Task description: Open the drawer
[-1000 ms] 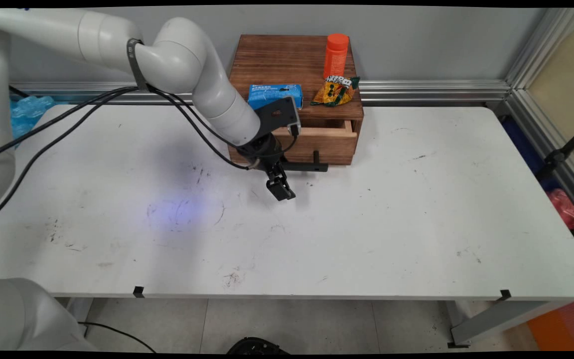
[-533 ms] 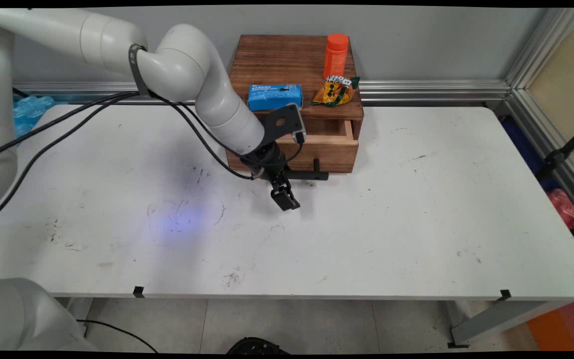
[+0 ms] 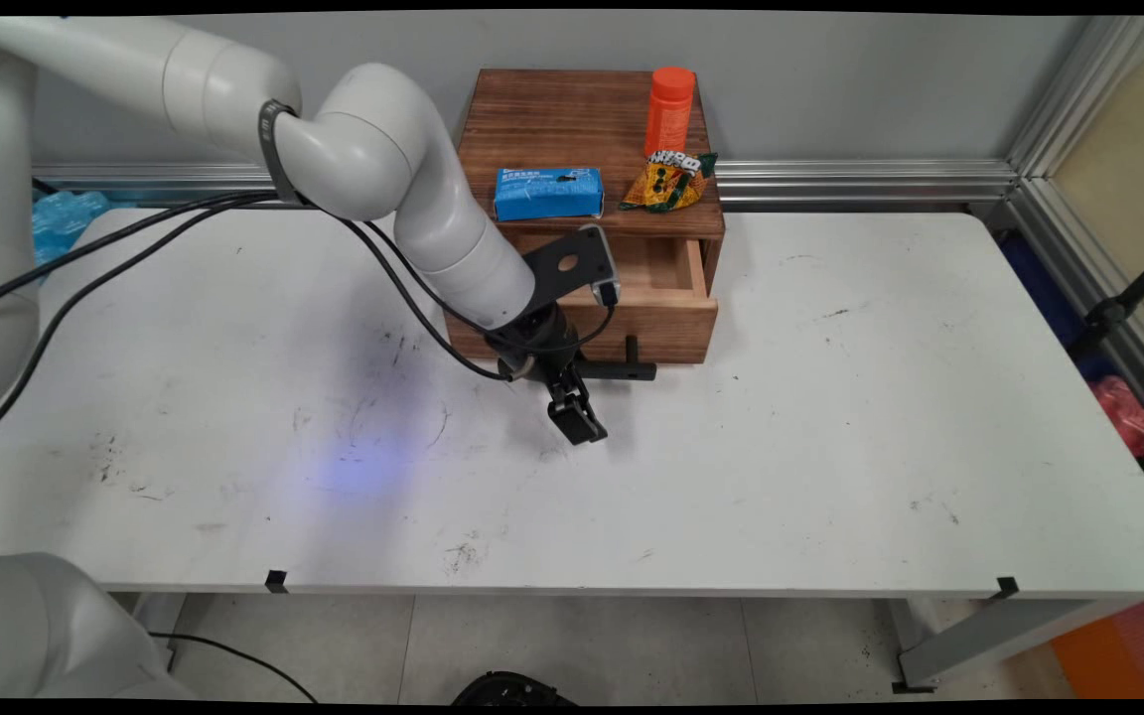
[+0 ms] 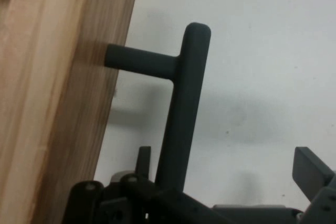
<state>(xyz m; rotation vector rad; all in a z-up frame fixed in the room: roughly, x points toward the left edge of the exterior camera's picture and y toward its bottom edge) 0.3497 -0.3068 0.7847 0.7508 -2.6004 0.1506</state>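
My gripper [image 3: 580, 427] [image 4: 227, 161] sits low at the front of the wooden box [image 3: 582, 119], fingers spread wide, clamped on nothing. The black handle [image 3: 622, 370] [image 4: 184, 108] of the box's drawer [image 3: 666, 298] runs up between them in the hand view, close by the left finger [image 4: 143, 156] and well apart from the right one [image 4: 312, 170]. Can't tell if the left finger actually touches the bar.

The drawer stands partly out of the box front and its inside is mostly hidden by my wrist. The handle's middle is also behind my wrist in the main view, and its lower end is cut off by my linkage in the hand view.

On the box top are a blue packet [image 3: 547, 193] at the front left, a yellow-green snack bag [image 3: 669, 181] at the front right and an orange bottle [image 3: 669, 109] upright just behind the bag. The packet's print is too small to read.

The white table [image 3: 830, 447] is bare and open in front of the box and to its right. Left of the box my arm and black cables [image 3: 135, 238] cross above the table. The box's back edge is against the wall.
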